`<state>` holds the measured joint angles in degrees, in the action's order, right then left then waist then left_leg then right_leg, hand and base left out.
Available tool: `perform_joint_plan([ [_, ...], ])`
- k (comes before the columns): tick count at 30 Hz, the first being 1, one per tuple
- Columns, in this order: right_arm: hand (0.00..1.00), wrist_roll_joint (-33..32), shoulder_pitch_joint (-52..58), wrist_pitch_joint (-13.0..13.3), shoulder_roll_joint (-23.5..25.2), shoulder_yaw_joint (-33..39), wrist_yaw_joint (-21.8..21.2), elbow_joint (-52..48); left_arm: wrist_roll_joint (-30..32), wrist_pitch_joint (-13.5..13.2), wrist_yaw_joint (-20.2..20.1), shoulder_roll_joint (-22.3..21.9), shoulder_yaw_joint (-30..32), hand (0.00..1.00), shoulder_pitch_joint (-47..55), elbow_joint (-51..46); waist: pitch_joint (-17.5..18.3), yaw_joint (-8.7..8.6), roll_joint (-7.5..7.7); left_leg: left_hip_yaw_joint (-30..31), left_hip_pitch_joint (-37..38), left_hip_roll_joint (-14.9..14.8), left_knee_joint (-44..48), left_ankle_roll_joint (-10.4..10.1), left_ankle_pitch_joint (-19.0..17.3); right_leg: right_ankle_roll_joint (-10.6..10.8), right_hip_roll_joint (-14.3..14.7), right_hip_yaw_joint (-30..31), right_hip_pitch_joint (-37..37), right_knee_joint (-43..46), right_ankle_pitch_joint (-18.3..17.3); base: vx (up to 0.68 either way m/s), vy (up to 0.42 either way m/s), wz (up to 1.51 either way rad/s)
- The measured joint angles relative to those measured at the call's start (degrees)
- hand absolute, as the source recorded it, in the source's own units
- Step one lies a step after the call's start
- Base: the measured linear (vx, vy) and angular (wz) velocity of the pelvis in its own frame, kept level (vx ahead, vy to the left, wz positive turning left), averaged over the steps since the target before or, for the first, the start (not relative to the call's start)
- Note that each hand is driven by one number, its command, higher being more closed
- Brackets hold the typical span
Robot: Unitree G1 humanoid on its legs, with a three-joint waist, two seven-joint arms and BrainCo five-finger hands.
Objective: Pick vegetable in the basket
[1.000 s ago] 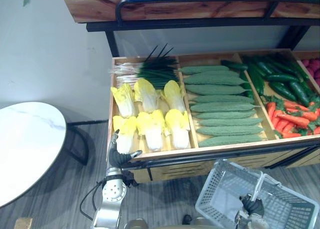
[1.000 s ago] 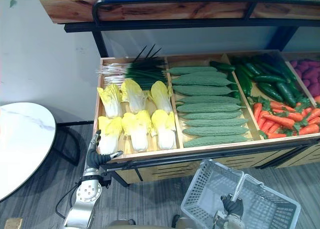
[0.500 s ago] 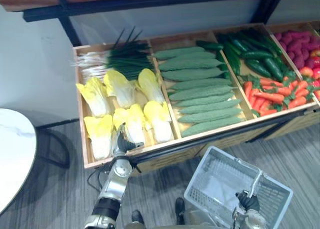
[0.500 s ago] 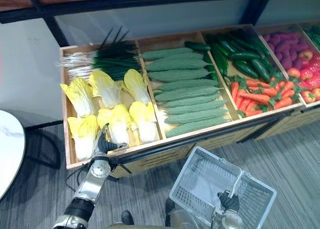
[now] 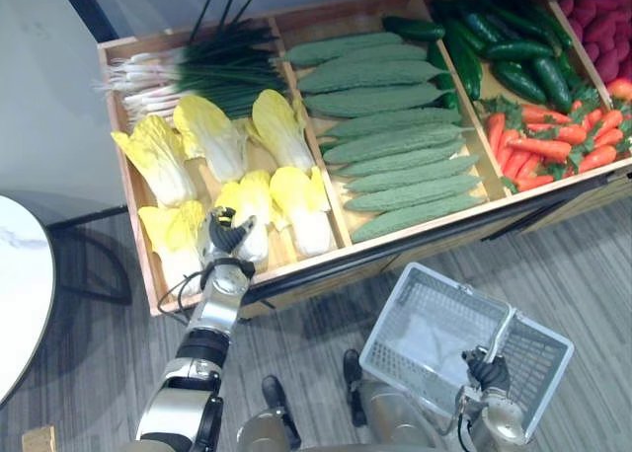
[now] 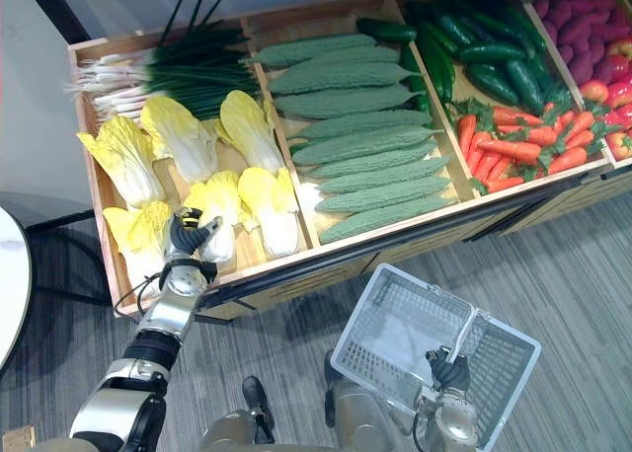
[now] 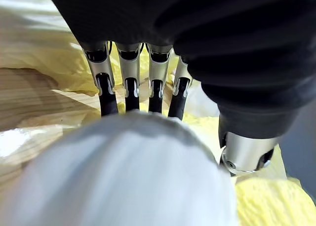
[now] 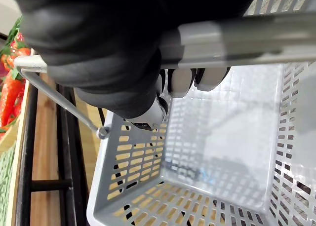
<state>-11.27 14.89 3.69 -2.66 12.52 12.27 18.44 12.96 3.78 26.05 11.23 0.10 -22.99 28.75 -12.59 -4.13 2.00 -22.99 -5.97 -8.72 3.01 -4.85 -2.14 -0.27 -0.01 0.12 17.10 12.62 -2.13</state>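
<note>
**A:** What sits in the left compartment of the stand [image 5: 375,247]?

**B:** Spring onions [image 5: 197,72] at the back, with cabbages [image 5: 212,136] in front of them. The left robot hand [image 5: 229,237] lies over one front-row cabbage [image 7: 123,171].

**A:** And to the right?

**B:** Gourds [image 5: 385,126] fill the next compartment. After that, cucumbers [image 5: 504,52] lie behind carrots [image 5: 553,146].

**A:** The basket [image 5: 395,319]?

**B:** It is in front of the stand, towards the right. The right robot hand [image 5: 487,371] is wrapped round its handle [image 5: 504,336].

A yellow-leaved cabbage [image 5: 252,197] lies in the crate's [image 5: 306,263] front row; the grey basket [image 5: 395,322] seems empty.
</note>
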Motion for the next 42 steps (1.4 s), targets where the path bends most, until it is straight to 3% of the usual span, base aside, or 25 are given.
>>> perform_joint_plan([
  [6, 1.00, 0.22, -0.25, -0.15, 0.41, 1.29, 0.04, -1.85, -1.30, -0.65, -1.50, -4.80, -0.55, 1.00, 12.26, -14.60, -0.50, -0.02, -0.57, 1.84, 2.98, 0.70, -0.88, 0.00, 0.00, 0.51, -0.21, -0.77, -4.06, -1.60, -0.40, 0.05, 0.025, 0.09],
  [10, 1.00, 0.74, -0.21, -0.57, 1.11, 2.97, 0.15, -1.78, -1.27, -2.09, -2.02, -5.37, -0.21, 1.00, 17.69, -22.99, -0.47, 0.17, -0.65, 2.85, 4.23, 0.76, -1.16, 0.00, 0.00, 0.58, -0.19, -1.65, -5.89, -2.05, -0.45, -0.01, 0.002, 0.15],
  [22, 1.00, 1.30, 2.52, -1.47, 1.16, 5.33, 0.24, -1.79, -2.28, -5.77, -2.17, -10.68, 0.53, 1.00, 29.63, -36.80, 3.61, 0.39, -4.63, 5.38, 7.26, 0.73, -2.61, 0.02, 0.04, 1.08, -0.05, -3.27, -10.18, -2.81, -0.83, -0.01, -0.005, 0.09],
  [23, 1.00, 1.30, 2.55, -1.51, 1.22, 5.35, 0.25, -1.79, -2.30, -5.77, -2.18, -10.91, 0.54, 0.00, 30.01, -37.18, 3.62, 0.40, -4.64, 5.35, 7.66, 0.69, -2.62, 0.02, 0.04, 1.08, -0.06, -3.24, -10.57, -2.81, -0.83, 0.00, 0.000, 0.00],
  [29, 1.00, 1.29, 3.01, -1.55, 2.25, 5.36, 0.23, -1.92, -3.32, -6.11, -2.23, -11.81, 0.55, 0.00, 32.24, -37.51, 5.64, 0.51, -4.41, 4.97, 8.67, 0.15, -2.68, 0.27, -0.20, 1.70, 0.02, -2.76, -11.65, -3.10, -1.25, -0.03, -0.011, -0.01],
  [34, 1.00, 1.30, 3.70, -1.55, 2.34, 5.34, 0.19, -1.91, -2.93, -5.31, -2.04, -12.14, 0.60, 0.00, 33.15, -37.18, 7.35, 1.59, -4.32, 4.19, 8.76, -0.32, -2.66, -0.01, -0.05, 1.47, 0.58, -2.00, -11.64, -3.76, -1.05, 0.00, -0.013, -0.08],
  [42, 1.00, 1.89, 3.64, -1.55, 2.33, 5.30, 0.13, -1.88, 3.38, -3.18, -0.90, -12.00, 0.51, 0.00, 30.77, -31.75, 7.40, 1.32, -4.39, 4.02, 8.80, -0.24, -2.98, -0.36, 0.19, 0.67, 0.98, -1.81, -11.57, -4.32, -0.53, 0.03, 0.002, -0.02],
])
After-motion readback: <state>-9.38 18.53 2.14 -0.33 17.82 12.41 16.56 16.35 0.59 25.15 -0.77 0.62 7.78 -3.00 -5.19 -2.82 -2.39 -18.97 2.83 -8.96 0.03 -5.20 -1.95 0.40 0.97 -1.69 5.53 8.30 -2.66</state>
